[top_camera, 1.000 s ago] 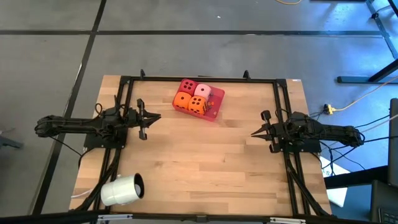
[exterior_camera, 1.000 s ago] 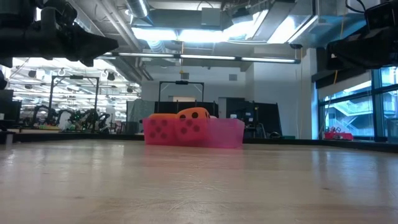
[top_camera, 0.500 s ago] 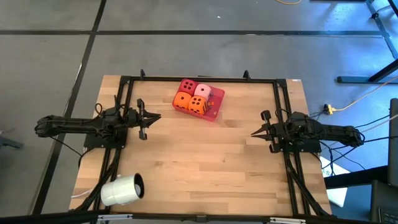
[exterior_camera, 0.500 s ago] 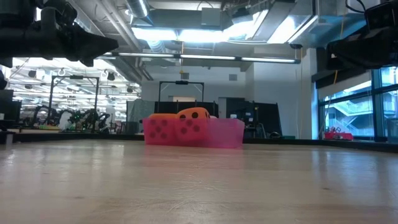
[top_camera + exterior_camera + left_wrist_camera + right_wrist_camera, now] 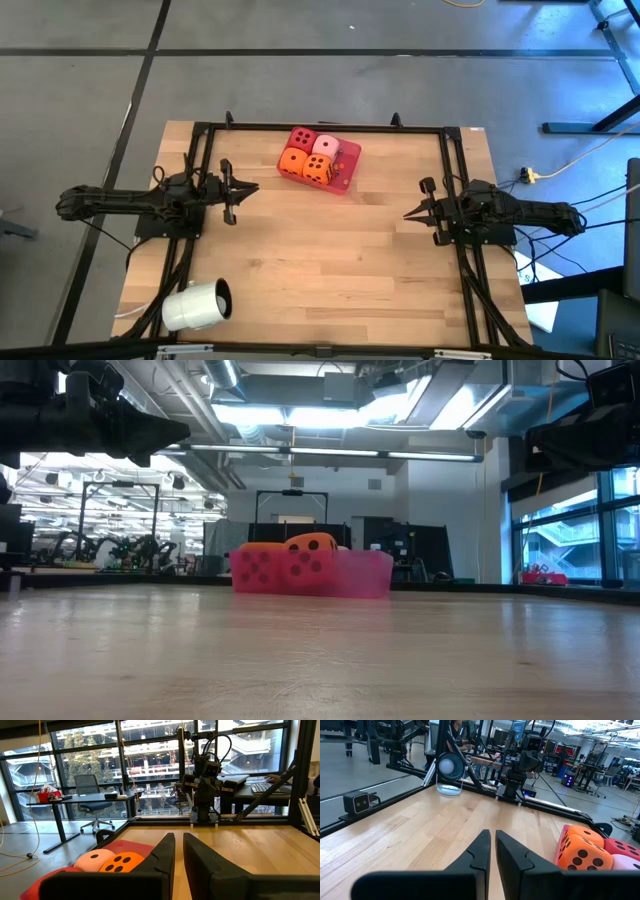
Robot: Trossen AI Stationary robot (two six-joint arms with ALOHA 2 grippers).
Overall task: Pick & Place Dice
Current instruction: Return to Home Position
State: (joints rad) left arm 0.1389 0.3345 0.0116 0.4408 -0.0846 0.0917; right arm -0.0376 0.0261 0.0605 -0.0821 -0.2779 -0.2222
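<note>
Near the worktop's far edge, all four dice point(image 5: 312, 160) sat in the red tray point(image 5: 350, 168). The left gripper point(image 5: 250, 189) by the left edge and the right gripper point(image 5: 410, 213) by the right edge hung empty, both pinched narrow. The return home looked nearly done, so the next move probably called only for settling the arms.

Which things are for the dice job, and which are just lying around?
For the job: four dice, all in the red tray; left gripper and right gripper, both parked away from it.
Just lying about: white cup, on its side, far from the tray.
</note>
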